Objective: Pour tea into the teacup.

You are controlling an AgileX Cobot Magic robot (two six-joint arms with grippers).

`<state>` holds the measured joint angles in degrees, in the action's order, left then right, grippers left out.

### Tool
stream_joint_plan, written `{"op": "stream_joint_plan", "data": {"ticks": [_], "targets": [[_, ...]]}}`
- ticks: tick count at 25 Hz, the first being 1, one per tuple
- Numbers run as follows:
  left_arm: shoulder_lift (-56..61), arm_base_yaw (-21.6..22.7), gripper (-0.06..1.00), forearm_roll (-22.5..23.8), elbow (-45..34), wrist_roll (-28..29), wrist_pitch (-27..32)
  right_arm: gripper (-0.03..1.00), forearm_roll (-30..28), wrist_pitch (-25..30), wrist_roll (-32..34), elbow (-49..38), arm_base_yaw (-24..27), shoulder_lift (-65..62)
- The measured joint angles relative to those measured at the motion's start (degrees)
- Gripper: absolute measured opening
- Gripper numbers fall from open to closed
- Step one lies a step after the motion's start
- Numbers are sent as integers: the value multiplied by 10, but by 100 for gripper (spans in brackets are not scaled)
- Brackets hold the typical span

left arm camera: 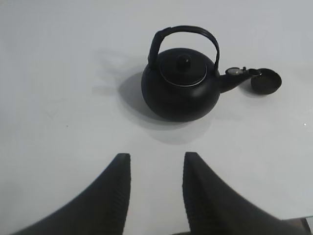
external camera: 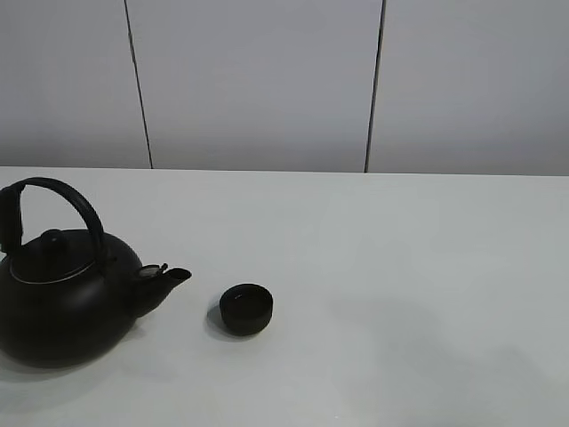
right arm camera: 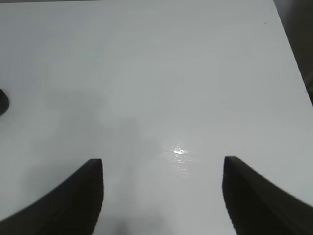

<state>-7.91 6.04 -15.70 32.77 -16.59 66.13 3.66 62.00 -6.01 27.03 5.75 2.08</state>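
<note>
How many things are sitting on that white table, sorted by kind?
Kettle: 1, black, with an arched handle and a lid
Teacup: 1, black, small, beside the kettle's spout
Total: 2 things on the table

Bare table (external camera: 418, 267) right of teacup (external camera: 246, 308), kettle (external camera: 67, 302) with spout (external camera: 169, 280) crowding its left side, handle (external camera: 62, 200) arching above
</note>
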Motion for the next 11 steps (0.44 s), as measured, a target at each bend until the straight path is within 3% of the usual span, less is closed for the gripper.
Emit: {"op": "stream_joint_plan", "data": {"ticks": [11], "targets": [[88, 0, 27, 16, -46, -2, 0, 47, 1, 0, 0, 0, 0, 0]]}}
